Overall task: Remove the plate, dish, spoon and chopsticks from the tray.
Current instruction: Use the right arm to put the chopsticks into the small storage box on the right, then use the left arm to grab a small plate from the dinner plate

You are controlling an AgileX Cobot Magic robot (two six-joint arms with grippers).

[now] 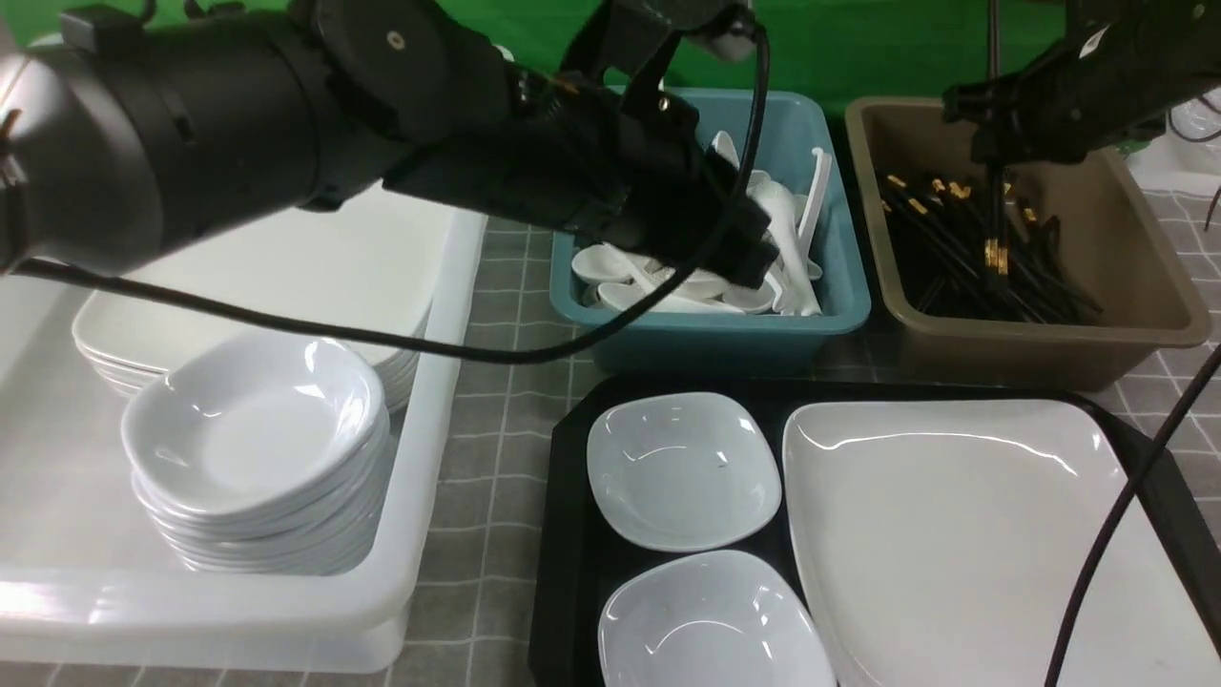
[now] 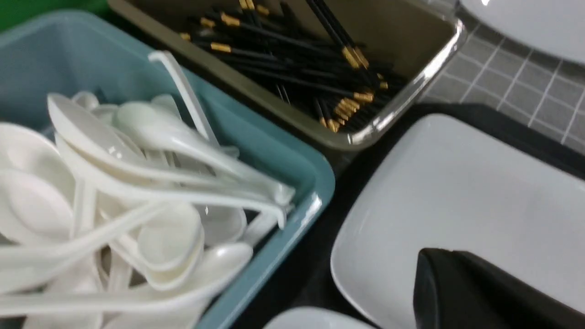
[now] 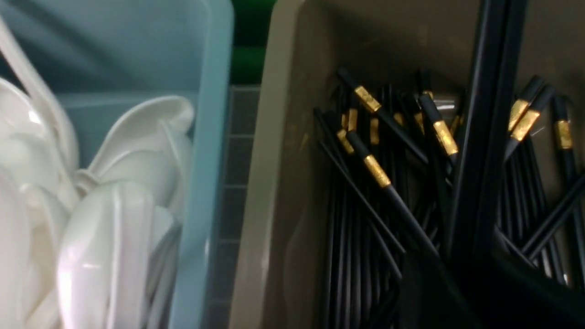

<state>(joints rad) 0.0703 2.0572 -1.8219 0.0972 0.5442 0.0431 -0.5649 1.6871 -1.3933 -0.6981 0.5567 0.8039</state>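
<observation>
Right now my right end effector [image 1: 992, 145] is opening to release the chopsticks [image 1: 998, 215], which it held partway along. They stand upright with their long axis vertical, lower tips pointing straight down into the brown bin [image 1: 1049, 353] and upper ends running out of the top of the front view. That, I judge, is the relation the next move turns on: the pair hangs directly above the heap of black sticks [image 1: 954, 258] lying in the bin, well inside its walls. Whether the tips touch the heap I cannot tell. The heap lies roughly flat, so I expect the upright pair to topple over when I let go. My left end effector [image 1: 749, 243] hovers over the teal bin [image 1: 725, 343] of white spoons [image 1: 658, 286]. It is closed, though only one finger [image 2: 457, 288] shows in its wrist view. On the tray [image 1: 563, 534] sit the plate [image 1: 954, 534], nearer my right arm, and two small dishes [image 1: 682, 472], nearer my left.
</observation>
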